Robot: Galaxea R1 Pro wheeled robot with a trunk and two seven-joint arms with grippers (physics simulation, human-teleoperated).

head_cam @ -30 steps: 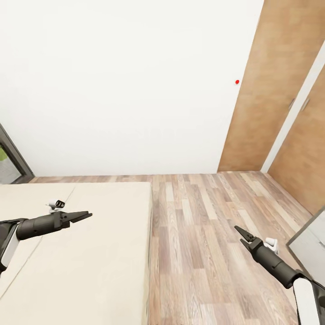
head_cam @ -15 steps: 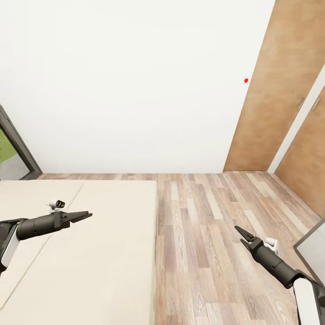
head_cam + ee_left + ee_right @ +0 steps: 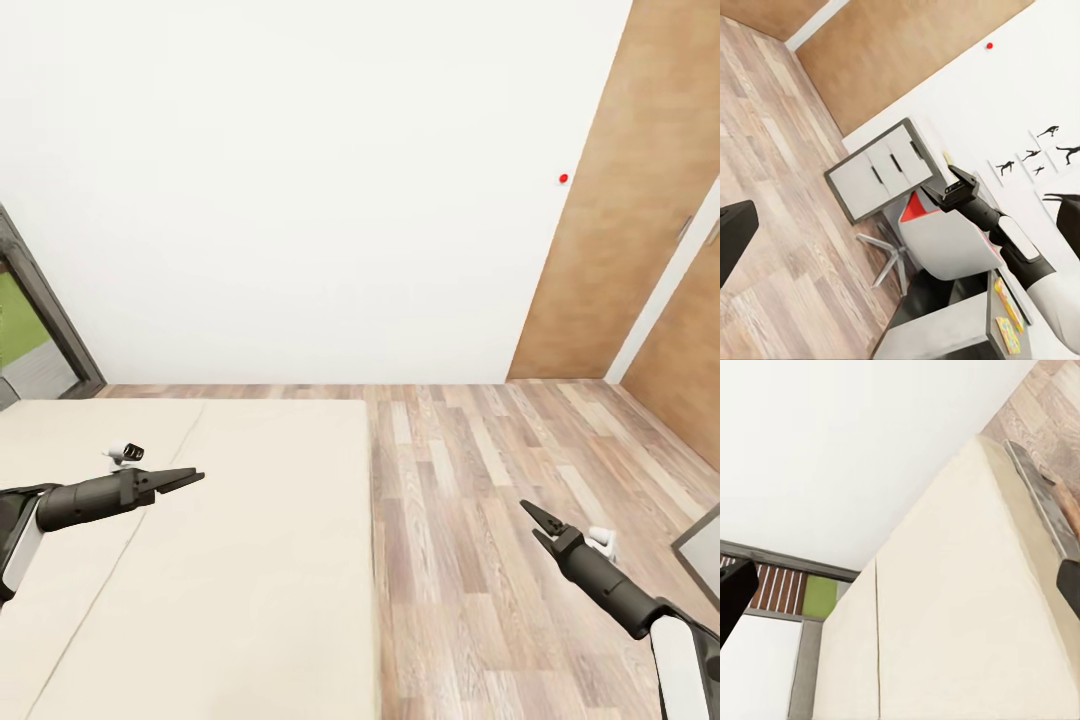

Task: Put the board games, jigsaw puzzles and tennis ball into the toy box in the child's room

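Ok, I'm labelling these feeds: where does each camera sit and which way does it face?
Head view: on the robot's head, looking down over the bed and floor; left hand and right hand show.
Left wrist view: looks across at the right hand, chair and drawers.
Right wrist view: looks over the bed toward the window.
Shared: bed; right hand.

Beige bed [image 3: 230, 560] on plank floor [image 3: 480, 520], seemingly bare.

Wall ahead of me: plain white wall [image 3: 300, 190], one small red dot [image 3: 563, 179].
Floor: wood-plank floor [image 3: 480, 500].
Doors: brown wood panels [image 3: 620, 200] at my right.
Window: dark-framed window [image 3: 35, 320] at my left, green outside.
Beyond my left wrist: grey drawer cabinet [image 3: 881, 176], white swivel chair [image 3: 945, 244], black silhouette stickers [image 3: 1031, 154].
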